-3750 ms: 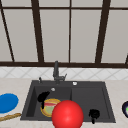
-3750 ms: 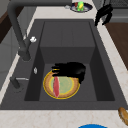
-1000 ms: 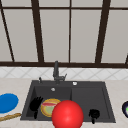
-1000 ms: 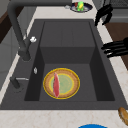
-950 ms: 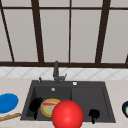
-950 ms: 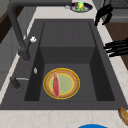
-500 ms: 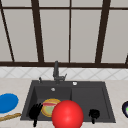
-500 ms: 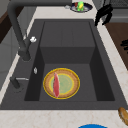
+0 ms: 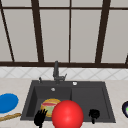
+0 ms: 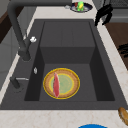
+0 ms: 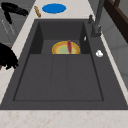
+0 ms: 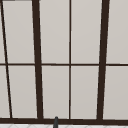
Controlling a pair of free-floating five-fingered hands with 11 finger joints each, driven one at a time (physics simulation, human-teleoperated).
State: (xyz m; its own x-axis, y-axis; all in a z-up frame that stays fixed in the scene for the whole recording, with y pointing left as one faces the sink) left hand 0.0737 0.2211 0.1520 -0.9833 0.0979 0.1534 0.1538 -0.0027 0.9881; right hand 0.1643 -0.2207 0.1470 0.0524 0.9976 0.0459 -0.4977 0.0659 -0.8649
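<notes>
A yellow-rimmed plate (image 9: 49, 105) with a red strip of food lies on the floor of the sink's left basin (image 10: 47, 75); the same plate (image 10: 61, 83) (image 11: 66, 48) shows from both sides. My left hand (image 9: 40, 118) hovers at the sink's front edge, just left of the plate, fingers spread and holding nothing; the left hand (image 11: 12, 9) hangs above the counter's front strip. My right hand (image 9: 94, 114) (image 10: 103, 13) floats idle over the front edge of the right basin, fingers hanging relaxed. A big red ball (image 9: 67, 115) sits between the two hands.
A dark faucet (image 9: 56, 71) rises behind the sink. A blue plate (image 9: 8, 102) and a bread stick (image 9: 10, 117) lie on the left counter. A dark bowl (image 10: 80, 6) with coloured food stands on the right counter. A window spans the wall (image 12: 70, 62).
My left hand was over the plate in the basin; it has pulled back toward the front of the sink and hangs beside its front edge. The right hand has not moved.
</notes>
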